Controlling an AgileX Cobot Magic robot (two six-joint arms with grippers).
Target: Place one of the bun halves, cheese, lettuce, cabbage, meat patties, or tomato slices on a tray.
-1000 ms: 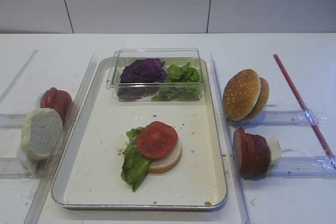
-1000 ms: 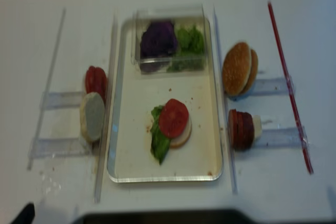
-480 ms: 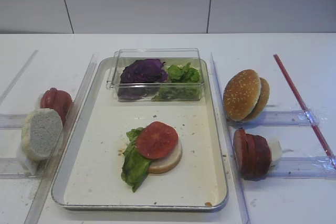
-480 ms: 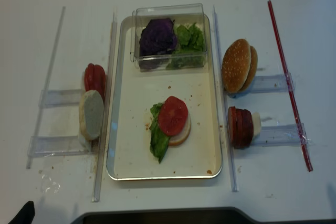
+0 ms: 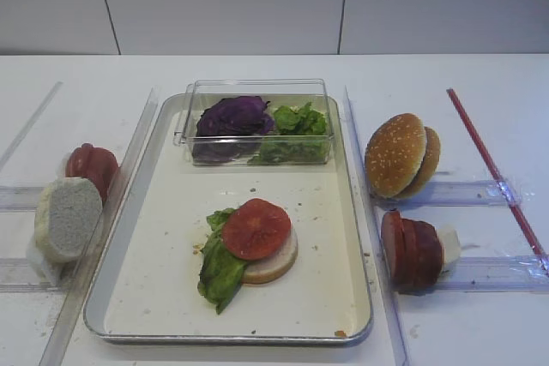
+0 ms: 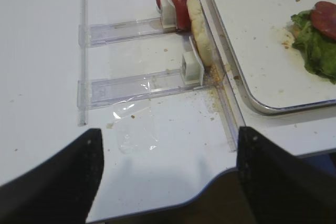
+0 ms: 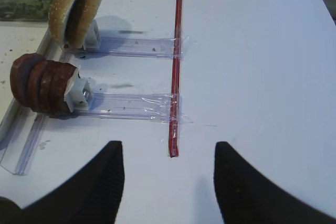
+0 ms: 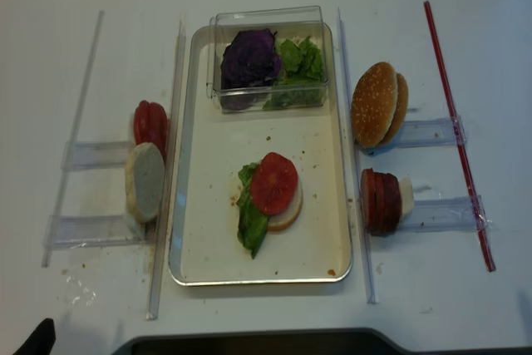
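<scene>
Cream-bottomed tray [image 5: 163, 297] mid-table already holds bun, lettuce and tomato [image 5: 256, 228]. My next piece, the patties [image 7: 41, 83], stand on edge off its right rim, ahead-left of my right claw [image 7: 169, 174], gaping wide, nothing between. Left claw [image 6: 169, 174] idles wide by the pale bun [image 6: 199, 38].

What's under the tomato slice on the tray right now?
A pale bun half sits under the tomato slice, with a lettuce leaf sticking out leftward. Anything else between them is covered.
</scene>
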